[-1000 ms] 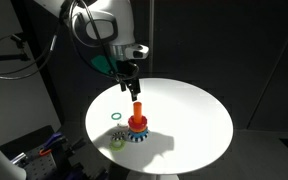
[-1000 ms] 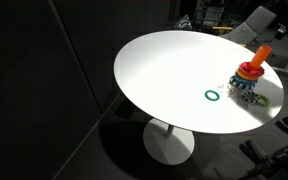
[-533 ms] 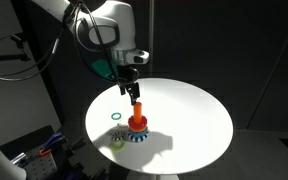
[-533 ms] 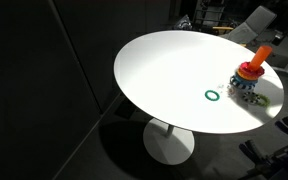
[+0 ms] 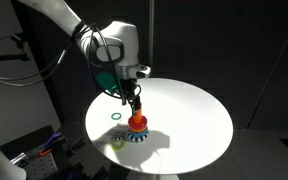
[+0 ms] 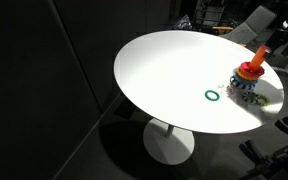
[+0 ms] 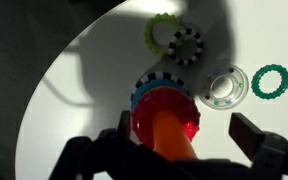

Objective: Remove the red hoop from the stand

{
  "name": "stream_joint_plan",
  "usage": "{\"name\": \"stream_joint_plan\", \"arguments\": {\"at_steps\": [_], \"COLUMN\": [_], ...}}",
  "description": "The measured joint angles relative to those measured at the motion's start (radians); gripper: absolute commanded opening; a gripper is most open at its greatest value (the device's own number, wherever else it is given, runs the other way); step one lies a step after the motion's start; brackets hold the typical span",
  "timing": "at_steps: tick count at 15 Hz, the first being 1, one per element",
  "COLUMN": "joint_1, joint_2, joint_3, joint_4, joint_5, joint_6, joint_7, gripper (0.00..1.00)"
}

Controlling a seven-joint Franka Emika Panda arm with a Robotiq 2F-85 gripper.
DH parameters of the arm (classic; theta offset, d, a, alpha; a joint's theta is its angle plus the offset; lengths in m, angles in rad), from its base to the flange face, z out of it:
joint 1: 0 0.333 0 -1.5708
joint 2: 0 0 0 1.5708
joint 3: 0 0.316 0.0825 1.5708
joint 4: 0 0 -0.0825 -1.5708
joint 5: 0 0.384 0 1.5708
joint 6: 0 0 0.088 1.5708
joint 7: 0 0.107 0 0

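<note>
The red hoop (image 5: 137, 123) sits as the top ring on the stand (image 5: 137, 136), around its orange peg and above the blue and dark toothed base, near the front left of the white round table. It also shows in an exterior view (image 6: 249, 71) and in the wrist view (image 7: 165, 111). My gripper (image 5: 134, 104) is open and empty, directly above the peg. In the wrist view the fingers (image 7: 184, 128) straddle the orange peg (image 7: 174, 142) without touching the hoop.
A thin dark-green ring (image 5: 116, 115) (image 6: 213, 96) (image 7: 272, 81) and a pale ring (image 5: 117, 141) (image 7: 224, 88) lie on the table (image 5: 194, 110) beside the stand. Two small gear-like pieces (image 7: 176, 38) lie nearer the stand than the green ring. The table edge is close to the stand.
The gripper has come down and slightly toward the stand, from well above the peg to where the fingertips are beside its upper part. The hoop and the rings have not moved.
</note>
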Motion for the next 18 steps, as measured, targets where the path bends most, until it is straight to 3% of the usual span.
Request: {"name": "stream_joint_plan", "arguments": {"at_steps": [5, 18], "joint_1": [0.000, 0.001], "joint_2": [0.059, 0.137], "joint_3": [0.006, 0.021], "joint_4": [-0.008, -0.011], "joint_5": [0.007, 0.017], "joint_6": [0.087, 0.156], "joint_7": [-0.007, -0.025], "gripper": [1.00, 1.00]}}
